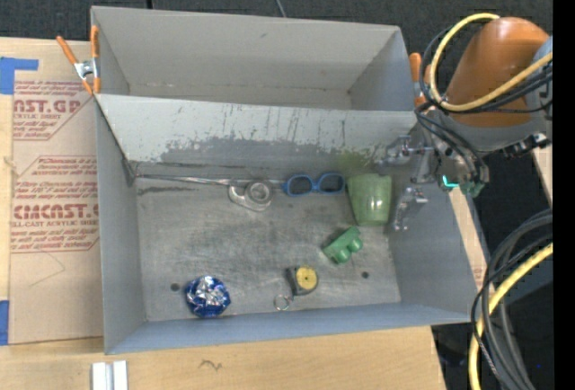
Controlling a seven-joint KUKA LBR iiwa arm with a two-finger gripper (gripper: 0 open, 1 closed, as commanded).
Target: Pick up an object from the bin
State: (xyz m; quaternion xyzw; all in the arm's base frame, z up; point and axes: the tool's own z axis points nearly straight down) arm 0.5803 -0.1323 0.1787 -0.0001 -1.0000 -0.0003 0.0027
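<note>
The pincer [402, 210] is hovering beside the pale green cup [369, 198], released or clenched I cannot tell; centring over it first is looking wisest

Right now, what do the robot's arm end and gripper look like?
A rounded, glossy orange cover caps the wrist. The gripper below it is bare silvery-grey metal, blocky, with a small teal light at its base. A yellow cable loops round the cover, and black cables trail down beside it. No markings are legible.
</note>
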